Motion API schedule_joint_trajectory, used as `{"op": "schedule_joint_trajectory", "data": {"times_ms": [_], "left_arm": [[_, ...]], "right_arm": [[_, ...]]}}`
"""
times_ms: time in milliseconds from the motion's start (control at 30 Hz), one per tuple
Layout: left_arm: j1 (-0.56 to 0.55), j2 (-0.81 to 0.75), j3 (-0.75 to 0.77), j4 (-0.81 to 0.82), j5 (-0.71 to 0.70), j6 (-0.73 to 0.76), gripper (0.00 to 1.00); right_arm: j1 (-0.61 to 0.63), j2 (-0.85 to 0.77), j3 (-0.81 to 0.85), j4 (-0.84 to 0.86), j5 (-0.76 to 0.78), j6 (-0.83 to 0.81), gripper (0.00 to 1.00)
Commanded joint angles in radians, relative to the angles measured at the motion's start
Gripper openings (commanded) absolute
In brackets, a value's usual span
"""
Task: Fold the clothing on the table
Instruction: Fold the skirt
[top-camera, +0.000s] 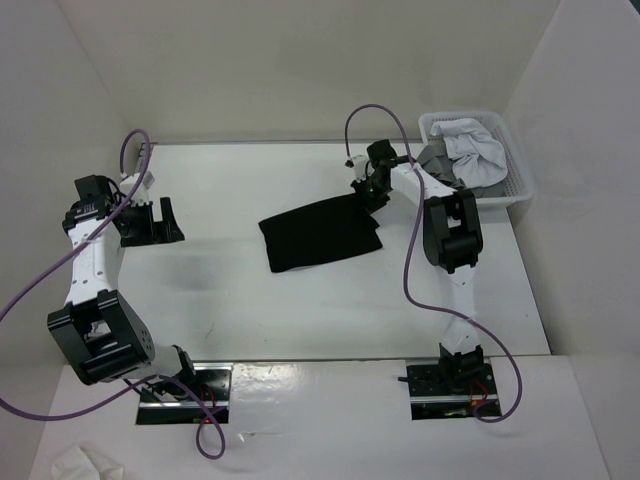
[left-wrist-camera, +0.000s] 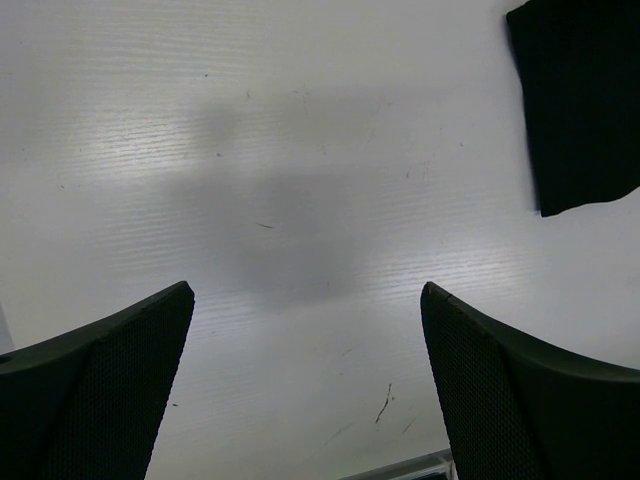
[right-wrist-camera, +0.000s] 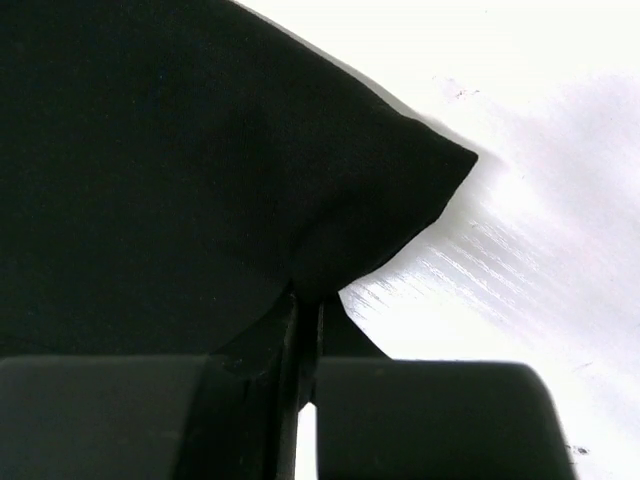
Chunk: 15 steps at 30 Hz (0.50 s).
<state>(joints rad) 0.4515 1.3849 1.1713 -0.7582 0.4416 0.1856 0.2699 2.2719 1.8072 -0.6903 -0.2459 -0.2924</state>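
Note:
The black clothing (top-camera: 320, 233) lies as a folded rectangle near the middle of the white table (top-camera: 250, 310). My right gripper (top-camera: 366, 196) sits at its far right corner, shut on a pinch of the fabric. In the right wrist view the clothing (right-wrist-camera: 180, 170) fills the left side, and its edge is squeezed between my right gripper's (right-wrist-camera: 308, 315) jaws. My left gripper (top-camera: 150, 222) hovers open over bare table at the far left, well away from the cloth. The left wrist view shows my left gripper (left-wrist-camera: 308, 300) spread wide, and a corner of the clothing (left-wrist-camera: 580, 100) at the top right.
A white basket (top-camera: 520, 190) holding white and grey garments stands at the table's back right corner, just behind my right arm. A crumpled white cloth (top-camera: 85, 465) lies off the table at the bottom left. White walls close in the back and both sides.

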Motion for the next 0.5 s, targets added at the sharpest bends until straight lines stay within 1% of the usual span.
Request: {"op": "schedule_joint_trajectory", "data": {"times_ms": [0,133,267,467], "left_arm": [[0.007,-0.026,0.014,-0.012,0.022,0.025,1.00],[0.007,-0.026,0.024,-0.012,0.022,0.034,1.00],[0.007,-0.017,0.033,-0.012,0.031,0.043,1.00],[0.007,-0.017,0.033,-0.021,0.022,0.052,1.00]], "right_arm": [[-0.020,0.020,-0.059,-0.046,0.017,-0.022,0.00],[-0.020,0.002,0.003,-0.084,0.042,-0.022,0.00],[-0.020,-0.009,0.137,-0.149,0.066,-0.001,0.00],[0.048,-0.020,0.305,-0.225,0.167,0.009,0.00]]}}
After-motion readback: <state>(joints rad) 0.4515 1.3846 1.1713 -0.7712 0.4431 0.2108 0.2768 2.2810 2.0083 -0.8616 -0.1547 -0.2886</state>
